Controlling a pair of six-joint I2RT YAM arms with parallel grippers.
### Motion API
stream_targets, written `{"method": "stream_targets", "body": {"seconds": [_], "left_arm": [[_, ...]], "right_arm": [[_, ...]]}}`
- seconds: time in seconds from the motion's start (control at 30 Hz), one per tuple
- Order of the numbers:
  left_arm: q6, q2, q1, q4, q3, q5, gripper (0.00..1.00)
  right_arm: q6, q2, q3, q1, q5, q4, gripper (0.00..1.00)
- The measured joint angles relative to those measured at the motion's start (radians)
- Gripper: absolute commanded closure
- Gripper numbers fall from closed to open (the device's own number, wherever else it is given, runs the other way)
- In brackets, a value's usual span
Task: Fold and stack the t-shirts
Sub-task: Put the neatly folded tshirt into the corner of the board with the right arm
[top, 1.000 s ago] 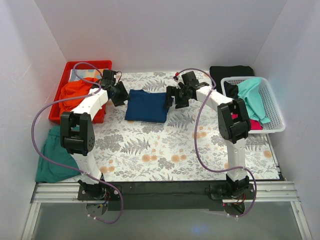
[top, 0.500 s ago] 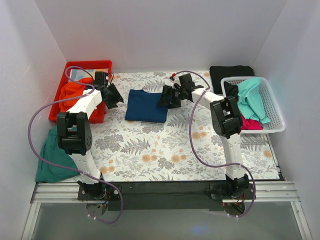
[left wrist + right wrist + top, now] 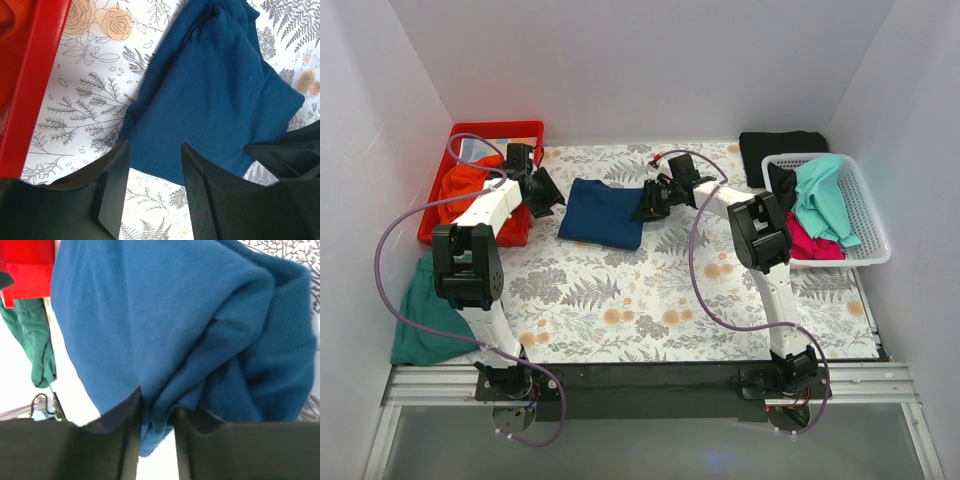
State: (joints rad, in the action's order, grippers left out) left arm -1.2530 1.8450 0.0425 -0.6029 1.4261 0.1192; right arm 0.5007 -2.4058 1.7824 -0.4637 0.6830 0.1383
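Observation:
The navy blue t-shirt (image 3: 602, 212) lies folded on the floral cloth at the back middle, slightly skewed. My right gripper (image 3: 648, 205) is shut on its right edge; in the right wrist view bunched blue cloth (image 3: 165, 325) is pinched between the jaws of the right gripper (image 3: 157, 430). My left gripper (image 3: 546, 198) stands open just left of the shirt. In its wrist view, the left gripper (image 3: 155, 195) has only the table covering between its jaws, with the shirt's near-left edge (image 3: 215, 90) just ahead.
A red bin (image 3: 500, 128) with orange-red cloth (image 3: 470, 185) stands at back left. A green shirt (image 3: 425, 310) lies off the mat's left edge. The white basket (image 3: 875, 255) at right holds turquoise (image 3: 820, 195) and pink-red (image 3: 815, 245) shirts. A black shirt (image 3: 780, 145) lies behind it.
The right gripper has closed on the blue shirt's right edge and shifted left, dragging the shirt askew. The left gripper drew back toward the red bin, still open.

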Motion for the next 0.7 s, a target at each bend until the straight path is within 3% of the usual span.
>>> {"method": "stream_targets", "body": {"seconds": [0.1,0.47,0.7], "left_arm": [[0.000,-0.003,-0.007,0.000,0.000,0.001,0.57],[0.000,-0.027,-0.020,0.000,0.000,0.021,0.57],[-0.011,-0.031,-0.021,0.000,0.000,0.082,0.59]], "right_arm": [[0.009,-0.029,0.032,0.001,0.015,0.023,0.99],[-0.068,-0.059,0.204,0.032,-0.060,0.238,0.99],[-0.130,-0.113,0.431,0.175,-0.177,0.335,0.99]]}}
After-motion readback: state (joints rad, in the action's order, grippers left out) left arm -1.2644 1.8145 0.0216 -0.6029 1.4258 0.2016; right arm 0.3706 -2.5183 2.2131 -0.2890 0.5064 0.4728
